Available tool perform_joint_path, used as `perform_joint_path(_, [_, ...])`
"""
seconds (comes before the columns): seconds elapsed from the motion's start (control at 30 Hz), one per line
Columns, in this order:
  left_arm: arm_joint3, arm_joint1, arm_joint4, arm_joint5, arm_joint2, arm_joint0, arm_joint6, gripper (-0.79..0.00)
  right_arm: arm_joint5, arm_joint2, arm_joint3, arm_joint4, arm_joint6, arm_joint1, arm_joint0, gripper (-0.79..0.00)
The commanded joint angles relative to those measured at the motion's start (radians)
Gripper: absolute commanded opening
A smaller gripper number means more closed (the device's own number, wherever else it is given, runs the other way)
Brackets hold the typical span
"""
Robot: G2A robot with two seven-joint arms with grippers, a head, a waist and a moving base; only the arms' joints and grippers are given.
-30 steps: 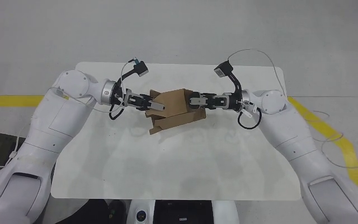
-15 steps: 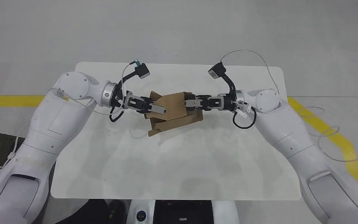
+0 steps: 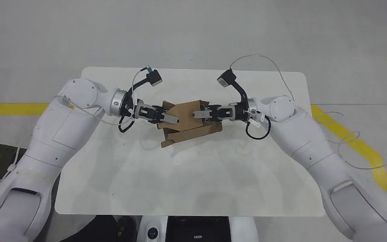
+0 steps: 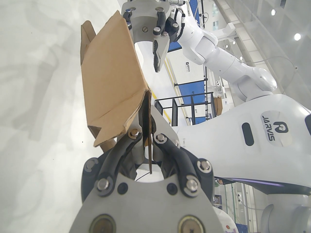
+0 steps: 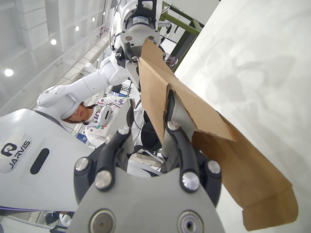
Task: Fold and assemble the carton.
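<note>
1. Where the two arms meet just above the centre of the top view, you see the brown carton (image 3: 188, 121) over the white table (image 3: 181, 181). It is partly folded, with flaps sticking out at its lower left. It is held up clear of the tabletop.
2. Your left gripper (image 3: 172, 119) sits at the carton's left end in the top view and is clenched on it. In the left wrist view a thin cardboard edge stands pinched between its two fingers (image 4: 162, 127), and the broad panel of the carton (image 4: 109, 73) rises beyond them.
3. Your right gripper (image 3: 198, 113) sits at the carton's upper right part in the top view, with its jaws partly open.
4. In the right wrist view one finger (image 5: 177, 117) lies against the cardboard, tucked under a ragged-edged flap. The other finger (image 5: 124, 117) stands apart from the cardboard and touches nothing. A carton wall stands between the two fingers, so this claw straddles the wall without squeezing it.
5. From the left wrist view you can check the same thing. The right claw's free finger (image 4: 159, 52) hangs beside the panel, clear of it, and its partner is hidden behind the cardboard.
6. Both claws are near each other with the carton between them, and they do not touch.
</note>
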Motion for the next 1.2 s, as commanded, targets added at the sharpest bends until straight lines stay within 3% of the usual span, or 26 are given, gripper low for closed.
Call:
perform_joint_path(0.0, [0.002,0.001,0.000,-0.002,0.003,-0.002,0.002,-0.785,0.000,-0.007,0.005,0.004,0.000,-0.001,0.004,-0.548])
perform_joint_path(0.5, [-0.011,0.009,-0.003,-0.009,0.025,-0.008,0.009,-0.785,0.007,-0.053,0.014,0.035,0.007,-0.013,0.025,-0.637])
perform_joint_path(0.7, [-0.015,0.012,-0.003,-0.013,0.031,-0.009,0.013,-0.785,0.009,-0.067,0.017,0.048,0.009,-0.019,0.031,-0.785])
perform_joint_path(0.93, [-0.013,0.016,0.001,-0.022,0.038,-0.011,0.022,-0.785,0.012,-0.076,0.026,0.058,0.012,-0.024,0.037,-0.785])
perform_joint_path(0.97, [-0.012,0.017,0.001,-0.023,0.038,-0.012,0.023,-0.742,0.011,-0.076,0.026,0.059,0.011,-0.024,0.037,-0.785])
perform_joint_path(1.03, [-0.008,0.018,0.001,-0.026,0.038,-0.013,0.026,-0.462,0.011,-0.076,0.030,0.062,0.011,-0.024,0.038,-0.785])
perform_joint_path(1.07, [-0.005,0.019,0.001,-0.027,0.037,-0.014,0.027,-0.114,0.009,-0.075,0.032,0.064,0.009,-0.024,0.038,-0.785])
perform_joint_path(1.1, [-0.002,0.020,0.000,-0.029,0.037,-0.014,0.029,0.000,0.006,-0.073,0.035,0.063,0.006,-0.024,0.038,-0.785])
perform_joint_path(1.17, [0.004,0.021,-0.006,-0.027,0.036,-0.015,0.027,0.000,0.000,-0.072,0.041,0.063,0.000,-0.025,0.037,-0.785])
